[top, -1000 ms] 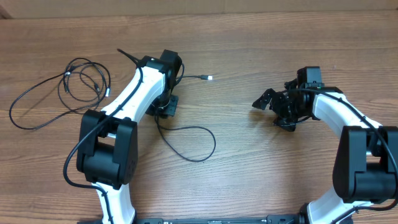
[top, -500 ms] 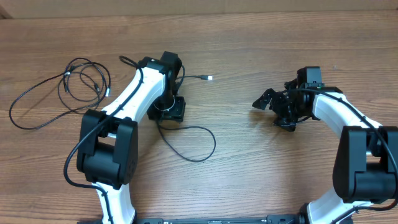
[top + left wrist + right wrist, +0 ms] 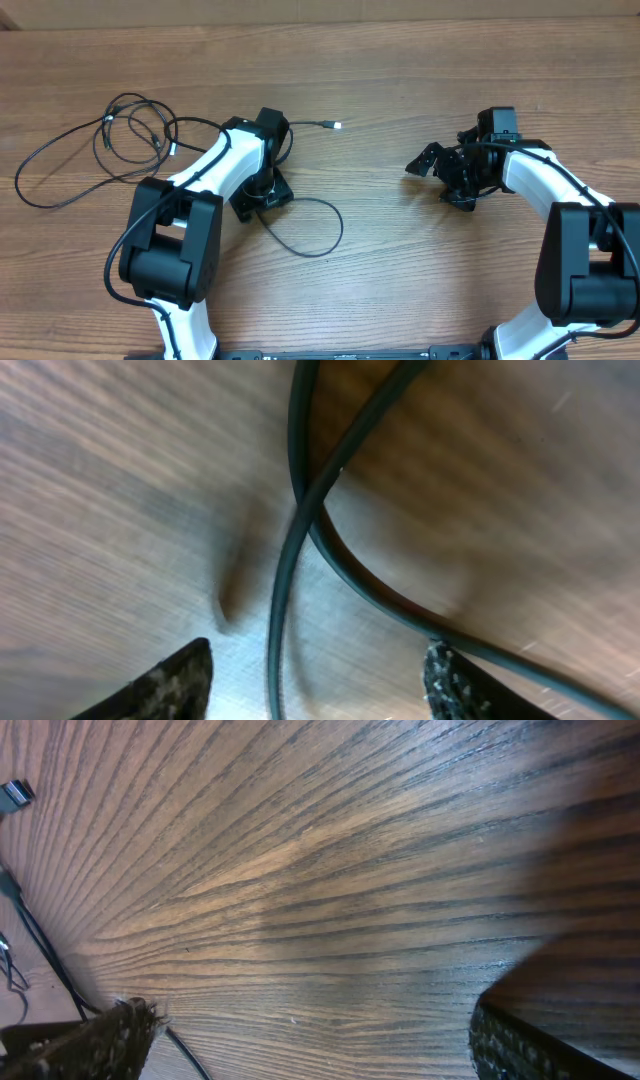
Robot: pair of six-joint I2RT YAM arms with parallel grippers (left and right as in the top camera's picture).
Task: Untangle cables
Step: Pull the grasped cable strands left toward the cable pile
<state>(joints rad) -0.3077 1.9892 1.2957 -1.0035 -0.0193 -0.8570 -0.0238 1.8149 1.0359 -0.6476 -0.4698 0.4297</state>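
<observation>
Where the left gripper [image 3: 318, 678] gapes | cables [image 3: 318, 492] cross between its fingertips [image 3: 180, 680]; unclamped

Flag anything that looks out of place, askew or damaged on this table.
Nothing looks damaged or spilled. The only disorder is the cables: at far left they lie in a loose bunch that overlaps itself, and two strands cross under the open left claw.

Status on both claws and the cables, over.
Left claw open, astride crossed cable strands. Right claw open, empty. Other cables bunched far left. Nothing in the way.
</observation>
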